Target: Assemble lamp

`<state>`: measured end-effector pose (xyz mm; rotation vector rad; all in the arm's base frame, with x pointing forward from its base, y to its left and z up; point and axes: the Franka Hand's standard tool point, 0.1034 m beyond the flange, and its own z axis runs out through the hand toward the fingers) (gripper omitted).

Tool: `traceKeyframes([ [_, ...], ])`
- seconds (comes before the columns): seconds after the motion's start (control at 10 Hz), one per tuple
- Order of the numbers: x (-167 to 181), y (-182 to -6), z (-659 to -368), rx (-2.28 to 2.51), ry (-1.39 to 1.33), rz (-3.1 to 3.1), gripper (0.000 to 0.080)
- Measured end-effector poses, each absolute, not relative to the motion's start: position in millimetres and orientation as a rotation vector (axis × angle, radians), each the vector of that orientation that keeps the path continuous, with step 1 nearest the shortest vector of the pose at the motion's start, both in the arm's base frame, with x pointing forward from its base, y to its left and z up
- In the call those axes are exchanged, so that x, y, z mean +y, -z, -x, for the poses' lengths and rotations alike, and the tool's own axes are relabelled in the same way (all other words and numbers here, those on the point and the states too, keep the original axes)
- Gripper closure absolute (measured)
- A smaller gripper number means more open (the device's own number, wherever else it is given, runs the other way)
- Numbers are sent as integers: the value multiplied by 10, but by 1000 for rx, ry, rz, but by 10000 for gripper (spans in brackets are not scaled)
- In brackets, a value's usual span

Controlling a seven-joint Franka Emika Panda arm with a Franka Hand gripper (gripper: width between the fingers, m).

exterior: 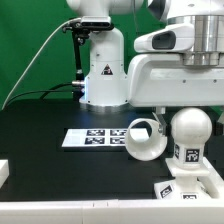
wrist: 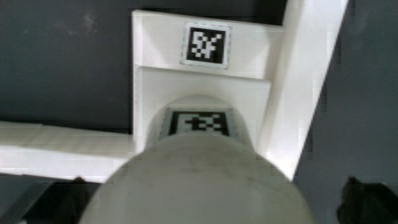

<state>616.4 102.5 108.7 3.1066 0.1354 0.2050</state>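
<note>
The lamp bulb (exterior: 190,128) stands upright on its stem on the flat square base (exterior: 186,189) at the exterior view's right front. My gripper (exterior: 189,108) is straight above it, jaws open on either side of the bulb's top. In the wrist view the bulb (wrist: 196,185) fills the space between my dark fingertips (wrist: 50,204), with a small gap showing on one side. The base (wrist: 199,78) with its tags lies beneath. The shade (exterior: 145,140) lies on its side next to the bulb, its opening toward the camera.
The marker board (exterior: 94,138) lies on the black table in front of the white robot pedestal (exterior: 103,70). White wall bars (wrist: 313,60) border the base. A white block (exterior: 3,172) sits at the exterior view's left edge.
</note>
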Motion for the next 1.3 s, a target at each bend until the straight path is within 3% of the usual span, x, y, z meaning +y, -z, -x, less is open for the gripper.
traceKeyframes([
  [0.1,1021,-1085,-6164,102,-205,-3109,188],
  [0.2,1018,-1084,-6164,102,-205,-3109,228],
  [0.5,1014,-1078,-6163,-155,-207,-3118,228],
  [1.0,995,-1074,-6209,-1390,-131,-2863,226],
  [1.3,994,-1071,-6208,-1623,-127,-2748,226],
])
